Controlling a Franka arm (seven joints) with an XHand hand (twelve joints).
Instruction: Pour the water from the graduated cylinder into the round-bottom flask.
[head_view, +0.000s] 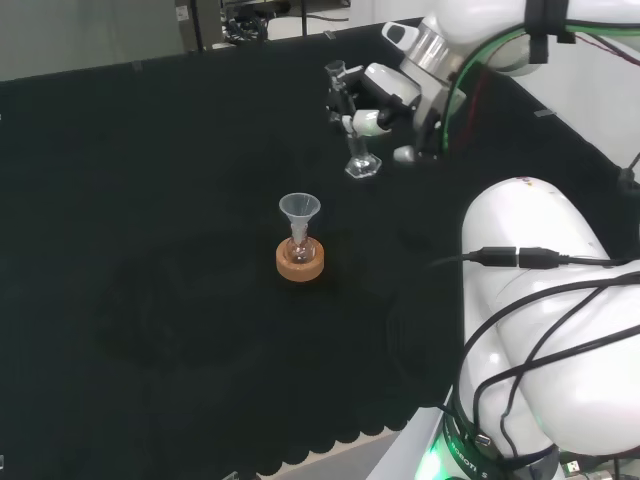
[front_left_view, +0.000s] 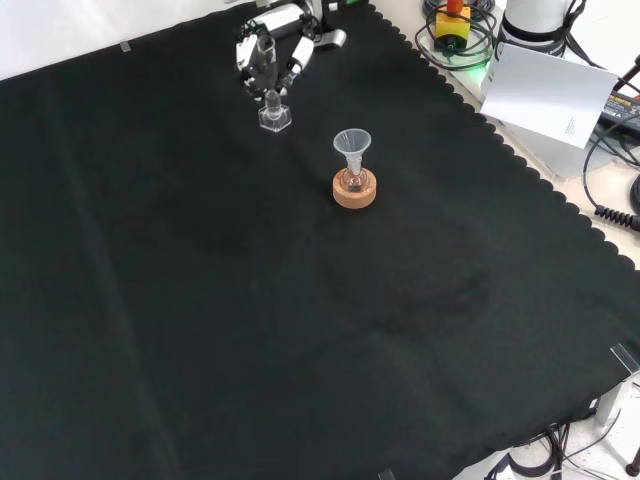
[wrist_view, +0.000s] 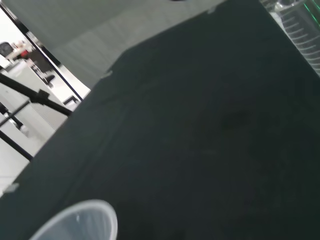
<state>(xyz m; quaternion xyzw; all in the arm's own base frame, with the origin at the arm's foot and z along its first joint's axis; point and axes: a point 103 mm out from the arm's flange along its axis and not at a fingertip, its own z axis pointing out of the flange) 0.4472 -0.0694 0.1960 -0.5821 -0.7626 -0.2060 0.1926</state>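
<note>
Graduated cylinder sits nearest the wrist camera, above black cloth (wrist_view: 200, 140).
Funnel stands in the flask (front_left_view: 354, 182) on a cork ring (front_left_view: 355, 191). Beyond the ring in the front view, the hand (front_left_view: 283, 52) has fingers curled round the upright glass cylinder (front_left_view: 271, 95), whose base hangs above the cloth.

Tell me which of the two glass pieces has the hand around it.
The tall graduated cylinder with the clear foot: the hand has its fingers round its stem. The other, the small flask with a funnel on top, sits alone in its cork ring.
</note>
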